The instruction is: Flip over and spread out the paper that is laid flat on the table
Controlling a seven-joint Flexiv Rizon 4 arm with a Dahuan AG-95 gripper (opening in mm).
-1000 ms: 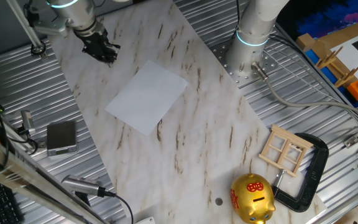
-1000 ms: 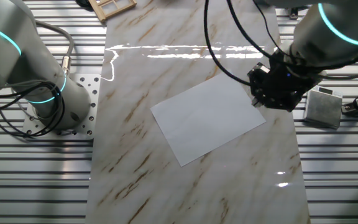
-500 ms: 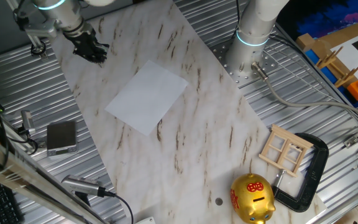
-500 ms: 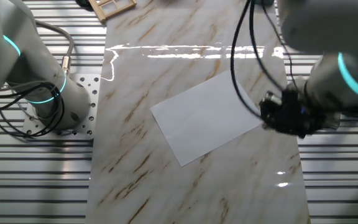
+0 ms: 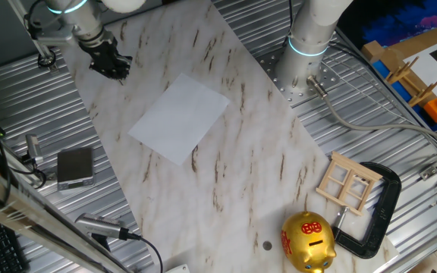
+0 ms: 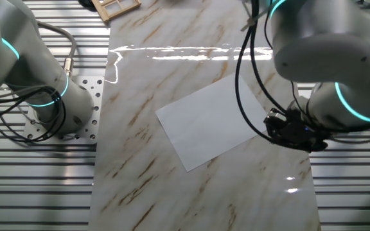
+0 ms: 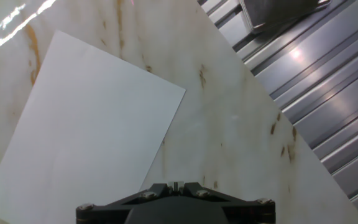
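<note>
Paper: a plain white sheet (image 5: pixel 179 119) lies flat on the worktop (image 5: pixel 241 163), set at an angle to the board's edges; nothing rests on it and nothing touches it. The other fixed view (image 6: pixel 214 122) and the hand view (image 7: pixel 82 130) show it flat as well.
Worktop: a white marble-patterned board with brown streaks, lying across ribbed silver metal (image 5: pixel 393 136).
Pincer: the dark pincer (image 5: pixel 110 64) hangs over the board near its edge, beside the paper's corner and apart from it. In the other fixed view it (image 6: pixel 293 130) sits just off the sheet's near corner. I cannot tell whether the fingers are together or apart; the hand view shows only the dark housing at the bottom edge.
Arm: a white-grey arm with a glowing teal ring (image 6: pixel 358 109) carries the pincer; its base (image 5: pixel 306 47) stands beside the board.
Other things: a gold piggy bank (image 5: pixel 307 241), a small wooden frame (image 5: pixel 347 183) and a black clamp (image 5: pixel 375 212) sit at the far end of the board, well apart from the paper. A small grey pad (image 5: pixel 75 167) lies on the ribbed metal.
</note>
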